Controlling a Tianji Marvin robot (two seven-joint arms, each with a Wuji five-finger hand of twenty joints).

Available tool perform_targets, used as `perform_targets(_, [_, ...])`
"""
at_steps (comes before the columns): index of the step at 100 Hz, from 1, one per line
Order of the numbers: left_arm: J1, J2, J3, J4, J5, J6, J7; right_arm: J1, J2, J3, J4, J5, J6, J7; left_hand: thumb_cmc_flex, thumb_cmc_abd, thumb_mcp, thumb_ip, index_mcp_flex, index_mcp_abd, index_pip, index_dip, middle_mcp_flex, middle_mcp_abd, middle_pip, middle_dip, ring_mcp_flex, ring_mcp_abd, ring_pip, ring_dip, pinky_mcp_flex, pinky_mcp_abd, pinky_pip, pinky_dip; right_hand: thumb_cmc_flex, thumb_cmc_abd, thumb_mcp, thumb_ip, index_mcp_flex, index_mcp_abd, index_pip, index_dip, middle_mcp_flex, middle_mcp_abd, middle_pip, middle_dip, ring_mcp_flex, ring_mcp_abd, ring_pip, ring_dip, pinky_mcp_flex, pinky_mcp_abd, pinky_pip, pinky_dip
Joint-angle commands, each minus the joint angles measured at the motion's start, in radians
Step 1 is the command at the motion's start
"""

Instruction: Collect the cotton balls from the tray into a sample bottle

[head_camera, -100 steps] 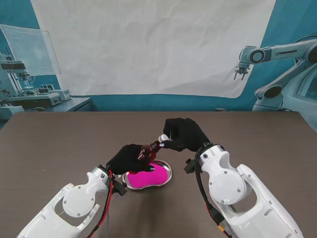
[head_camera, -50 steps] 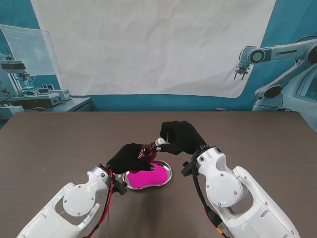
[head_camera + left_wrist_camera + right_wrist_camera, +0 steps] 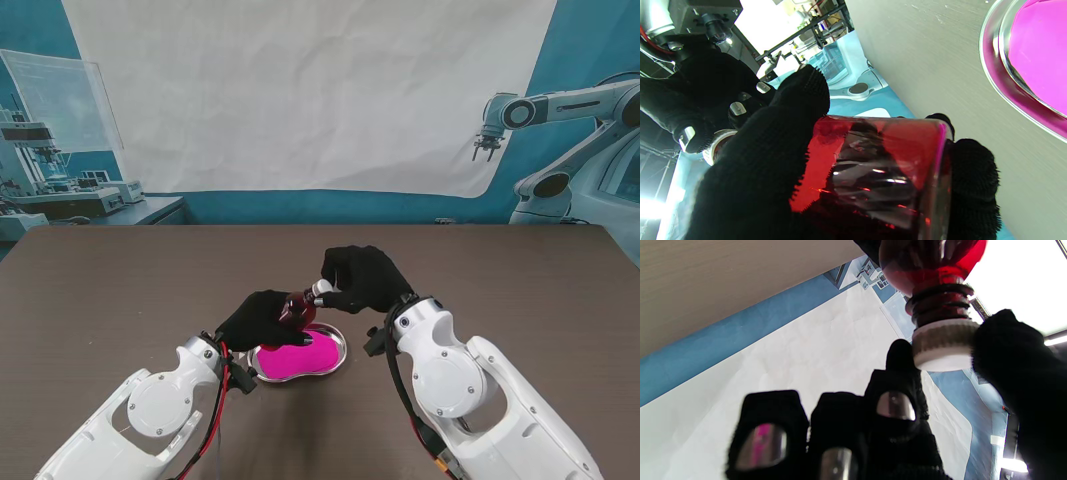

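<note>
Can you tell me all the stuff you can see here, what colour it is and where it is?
Red see-through sample bottle: one, red, held tilted above the tray.
White ribbed bottle cap: one, white, on the bottle's neck, between the right hand's fingertips.
Shiny metal kidney-shaped tray: one, silver with a bright pink inside, on the table near me, under the bottle.
Cotton balls: I cannot make any out.
Brown table: one, brown, under everything.
White sheet on the wall: one, white, behind the table.
Left hand: one, black glove, wrapped round the bottle.
Right hand: one, black glove, pinching the cap.
</note>
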Motion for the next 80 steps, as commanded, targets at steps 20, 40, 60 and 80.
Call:
perform_targets(20, [0.005, -0.004, -0.005, -0.007, -0.002, 0.004, -0.021, 0.006, -0.006, -0.015, 0.015, -0.003, -0.006, 0.021, 0.278, 0.467, 0.343, 0.017, 0.158, -0.142, 0.17, 0.019, 0.054, -0.033, 0.009, 0.01, 0.024, 0.022, 0.061, 0.025, -0.009, -0.089, 0.092, 0.041, 0.121, 0.018, 0.139, 0.094, 0.084, -0.034, 0.086, 0.019, 0.069, -0.034, 0.025, 0.011, 0.032, -0.041, 0.103, 0.018, 0.037, 0.021, 0.147, -0.006])
perform_targets(40, [0.004, -0.002, -0.006, -0.007, -0.002, 0.004, -0.03, 0.016, -0.005, -0.018, 0.022, -0.009, -0.009, 0.025, 0.278, 0.467, 0.343, 0.017, 0.158, -0.143, 0.17, 0.019, 0.054, -0.033, 0.009, 0.01, 0.025, 0.022, 0.061, 0.025, -0.009, -0.089, 0.092, 0.041, 0.123, 0.022, 0.141, 0.095, 0.082, -0.035, 0.085, 0.019, 0.069, -0.034, 0.024, 0.011, 0.032, -0.042, 0.102, 0.016, 0.037, 0.021, 0.147, -0.007])
perform_targets(60, [0.003, 0.001, -0.008, -0.008, 0.0, 0.004, -0.038, 0.016, 0.0, -0.016, 0.019, -0.01, -0.011, 0.044, 0.277, 0.467, 0.343, 0.017, 0.158, -0.144, 0.171, 0.019, 0.054, -0.034, 0.009, 0.009, 0.025, 0.02, 0.061, 0.025, -0.009, -0.089, 0.092, 0.041, 0.121, 0.021, 0.136, 0.093, 0.081, -0.035, 0.083, 0.019, 0.066, -0.033, 0.02, 0.011, 0.032, -0.041, 0.102, 0.016, 0.037, 0.021, 0.147, -0.007])
perform_targets(80, [-0.001, -0.001, -0.005, -0.004, -0.002, -0.002, -0.032, 0.013, 0.0, -0.025, 0.027, -0.005, -0.022, 0.047, 0.277, 0.469, 0.343, 0.017, 0.159, -0.145, 0.171, 0.019, 0.054, -0.034, 0.009, 0.009, 0.024, 0.021, 0.061, 0.025, -0.009, -0.089, 0.092, 0.041, 0.131, 0.025, 0.111, 0.08, 0.077, -0.033, 0.071, 0.01, 0.063, -0.023, 0.001, 0.007, 0.032, -0.03, 0.102, 0.013, 0.036, 0.025, 0.141, -0.009])
